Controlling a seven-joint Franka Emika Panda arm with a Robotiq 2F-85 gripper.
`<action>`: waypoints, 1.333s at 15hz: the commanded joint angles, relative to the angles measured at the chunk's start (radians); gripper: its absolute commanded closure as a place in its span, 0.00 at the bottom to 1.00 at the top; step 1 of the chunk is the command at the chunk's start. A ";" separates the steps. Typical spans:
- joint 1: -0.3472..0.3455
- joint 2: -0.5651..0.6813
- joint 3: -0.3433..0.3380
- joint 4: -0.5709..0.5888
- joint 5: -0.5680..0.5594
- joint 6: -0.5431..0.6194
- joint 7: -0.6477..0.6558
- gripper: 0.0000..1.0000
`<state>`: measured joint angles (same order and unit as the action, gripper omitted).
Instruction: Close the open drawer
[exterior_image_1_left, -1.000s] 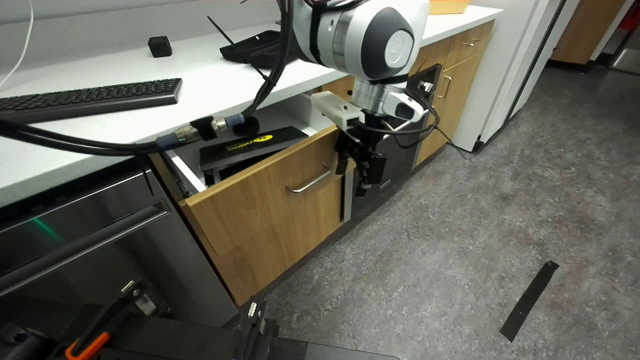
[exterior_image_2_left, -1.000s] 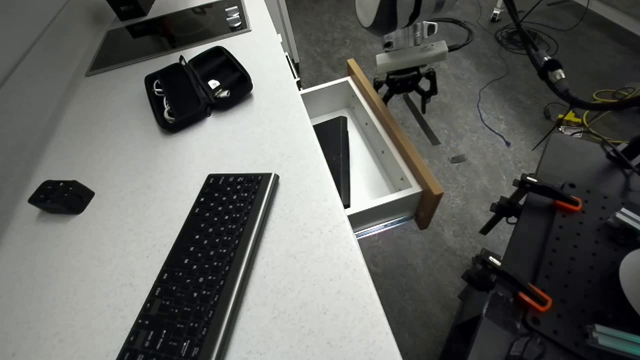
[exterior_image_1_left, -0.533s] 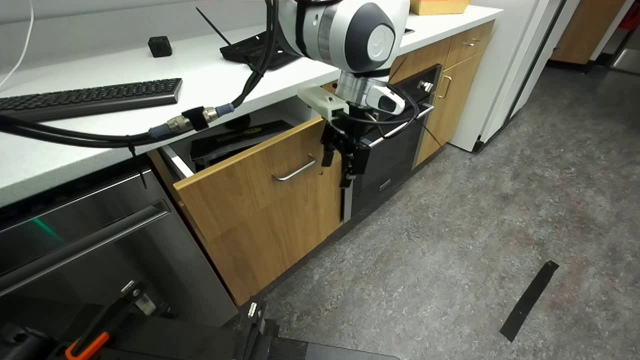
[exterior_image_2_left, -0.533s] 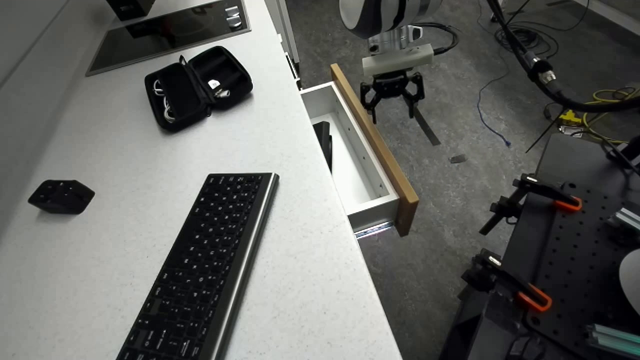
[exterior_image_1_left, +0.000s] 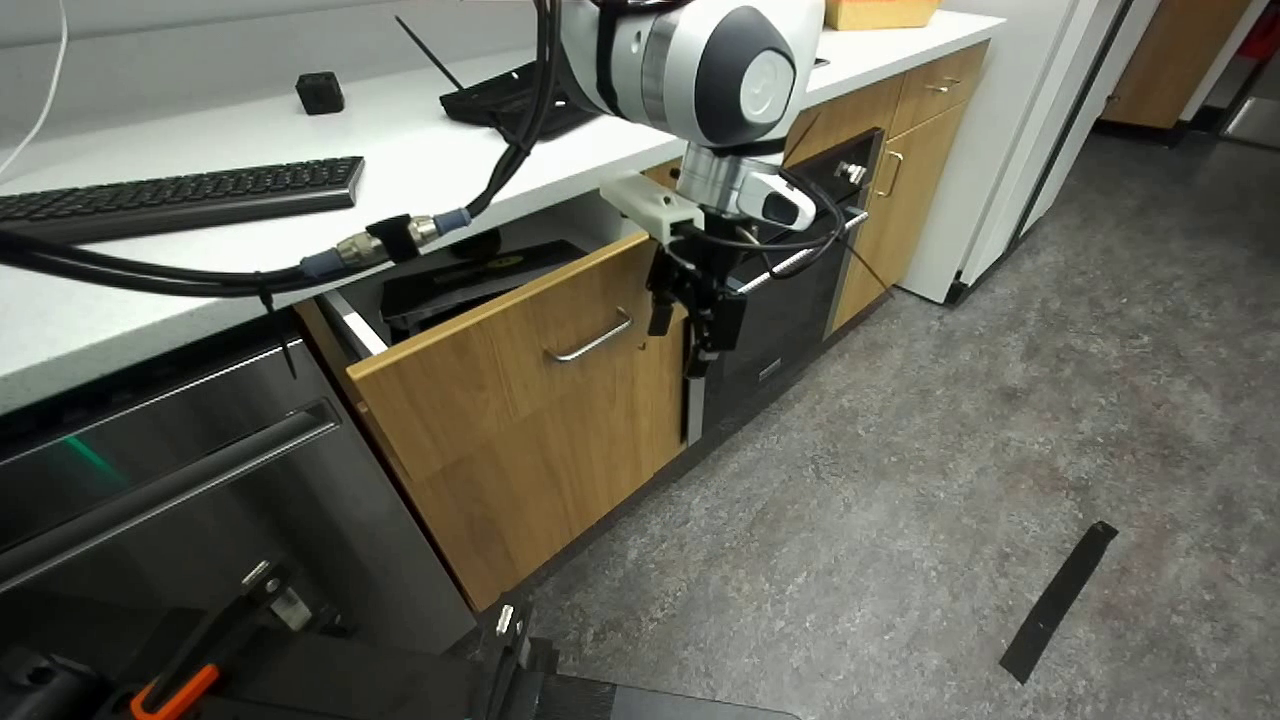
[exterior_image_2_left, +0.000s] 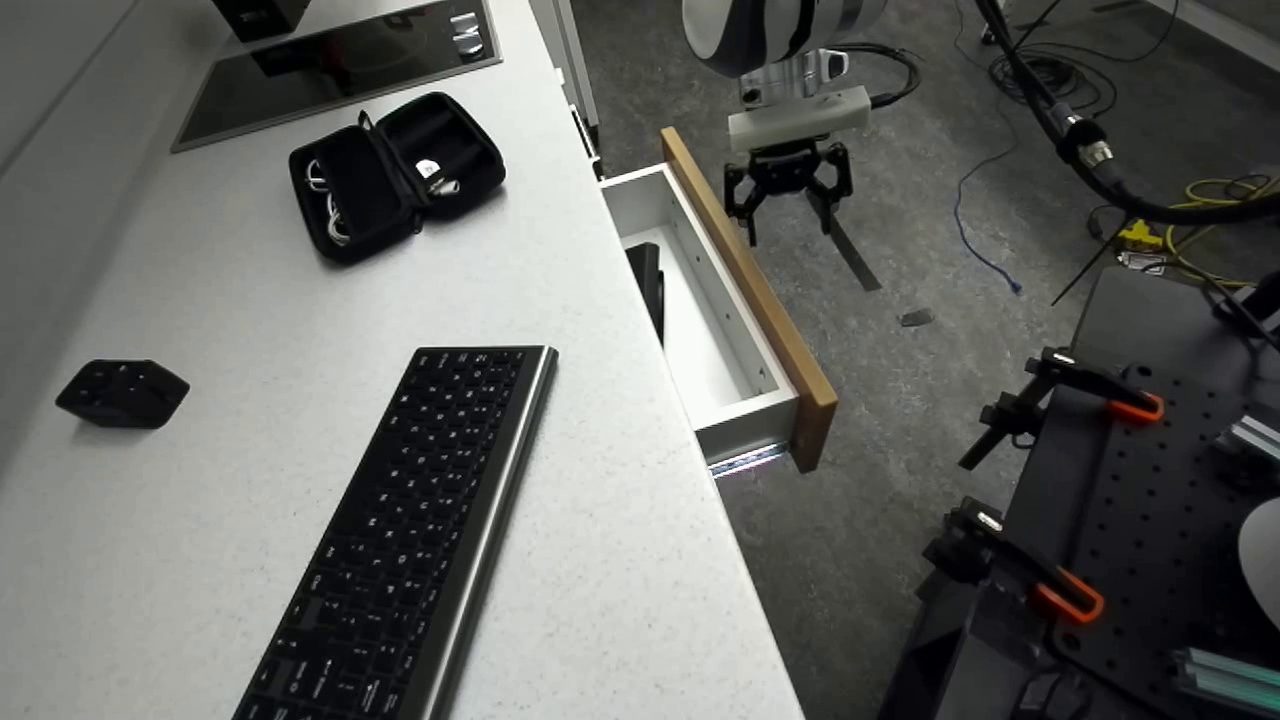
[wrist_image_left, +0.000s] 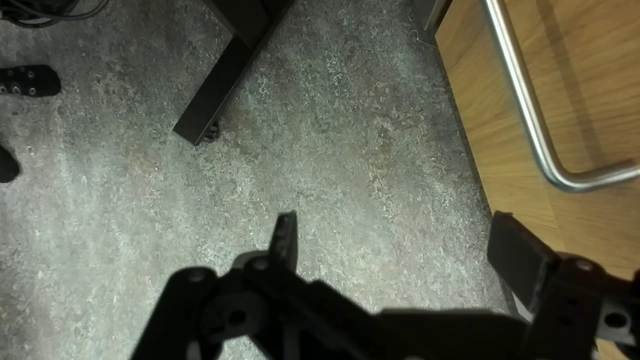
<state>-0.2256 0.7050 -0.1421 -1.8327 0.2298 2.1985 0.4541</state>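
Drawer (exterior_image_1_left: 490, 375), partly pulled out, sits at nine o'clock in an exterior view, beneath the white countertop (exterior_image_1_left: 250, 130). Its wide front is light oak-coloured wood with clear grain, and a slim silver bar handle (exterior_image_1_left: 602, 340) runs slantwise on the three o'clock side. Behind the top edge, a flat black box (exterior_image_1_left: 440, 295) lies inside.

In an exterior view, the Robotiq gripper (exterior_image_2_left: 790, 233) hangs at one o'clock from the drawer's middle, beside the wooden front, its jaws released and standing well apart. Whether it touches the wood cannot be told. The drawer's white inner walls (exterior_image_2_left: 712, 285) show, with a metal runner (exterior_image_2_left: 748, 460) along its six o'clock end.

In the wrist view, the handle runs through two o'clock to a rounded bend at three, and a darker band lies across the grain behind it. The spread fingers (wrist_image_left: 520, 255) stand at seven and four o'clock, with speckled grey floor (wrist_image_left: 350, 175) between them.
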 joint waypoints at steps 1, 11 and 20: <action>0.025 0.061 0.005 0.085 0.018 -0.014 -0.030 0.00; 0.118 0.188 0.100 0.323 0.009 -0.114 -0.073 0.00; 0.138 0.203 0.083 0.364 -0.018 -0.159 -0.107 0.00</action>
<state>-0.0948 0.9047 -0.0493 -1.4739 0.2034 2.0439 0.3518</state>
